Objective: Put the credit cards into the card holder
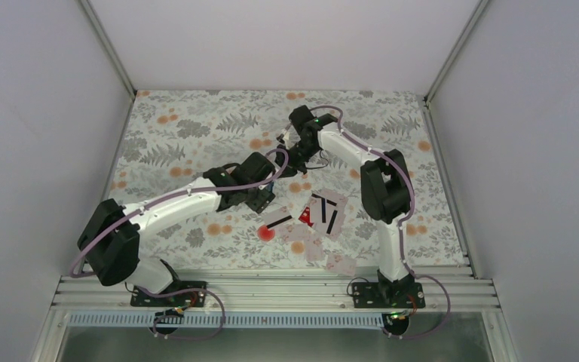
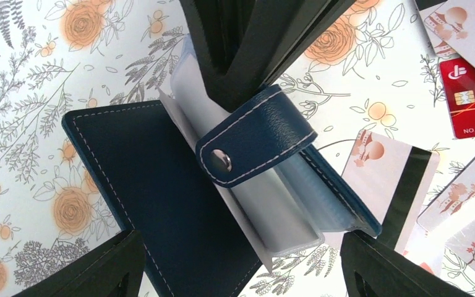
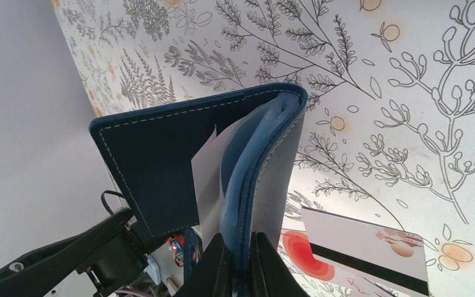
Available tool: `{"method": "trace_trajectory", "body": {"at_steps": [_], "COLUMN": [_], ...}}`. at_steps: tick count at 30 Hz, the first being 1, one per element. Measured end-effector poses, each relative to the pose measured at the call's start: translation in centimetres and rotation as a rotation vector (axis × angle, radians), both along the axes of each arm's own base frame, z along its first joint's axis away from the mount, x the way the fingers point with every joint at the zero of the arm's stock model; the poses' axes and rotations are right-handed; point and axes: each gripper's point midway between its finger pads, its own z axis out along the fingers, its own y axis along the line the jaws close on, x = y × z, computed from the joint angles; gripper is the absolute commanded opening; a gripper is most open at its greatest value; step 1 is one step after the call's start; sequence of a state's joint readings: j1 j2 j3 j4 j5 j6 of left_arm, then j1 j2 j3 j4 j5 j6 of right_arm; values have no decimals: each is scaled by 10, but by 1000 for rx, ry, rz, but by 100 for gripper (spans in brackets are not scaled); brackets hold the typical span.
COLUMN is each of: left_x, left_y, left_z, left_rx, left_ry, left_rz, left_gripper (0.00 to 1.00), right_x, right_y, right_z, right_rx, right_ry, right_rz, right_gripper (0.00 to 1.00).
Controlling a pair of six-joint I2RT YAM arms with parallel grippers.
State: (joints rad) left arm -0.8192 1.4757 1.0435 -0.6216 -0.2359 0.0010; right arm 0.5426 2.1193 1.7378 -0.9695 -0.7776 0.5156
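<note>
The navy card holder (image 2: 142,185) hangs half open above the floral cloth, its snap tab (image 2: 256,142) loose and pale pockets (image 2: 297,210) fanned out. My right gripper (image 3: 242,260) is shut on one cover and the pocket edges of the card holder (image 3: 154,154). My left gripper (image 2: 247,272) is open, its fingers (image 2: 99,266) standing either side of the holder's lower edge. Both grippers meet mid-table, left (image 1: 262,197) and right (image 1: 295,160). Several credit cards (image 1: 326,213) lie beneath and to the right: a red one (image 2: 473,99) and a whitish one with a black stripe (image 2: 389,173).
More pale cards (image 1: 339,262) lie near the table's front edge, and one with a red disc (image 1: 266,232) lies left of the pile. Grey walls (image 1: 45,151) close in the left, right and back. A metal rail (image 1: 271,290) runs along the near edge.
</note>
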Motion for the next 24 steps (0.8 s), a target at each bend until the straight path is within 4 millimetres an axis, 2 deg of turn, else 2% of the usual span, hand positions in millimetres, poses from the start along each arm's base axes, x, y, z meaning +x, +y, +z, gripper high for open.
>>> {"method": "trace_trajectory", "body": {"at_steps": [24], "left_x": [11], "left_y": [14], "left_z": [-3], "left_rx": [106], "left_ry": [-78], "left_rz": [52], "left_gripper": [76], "right_x": [-6], "right_y": [4], "right_z": [11], "right_rx": [52], "right_ry": [15], "right_rz": [22], "right_gripper": [4]}}
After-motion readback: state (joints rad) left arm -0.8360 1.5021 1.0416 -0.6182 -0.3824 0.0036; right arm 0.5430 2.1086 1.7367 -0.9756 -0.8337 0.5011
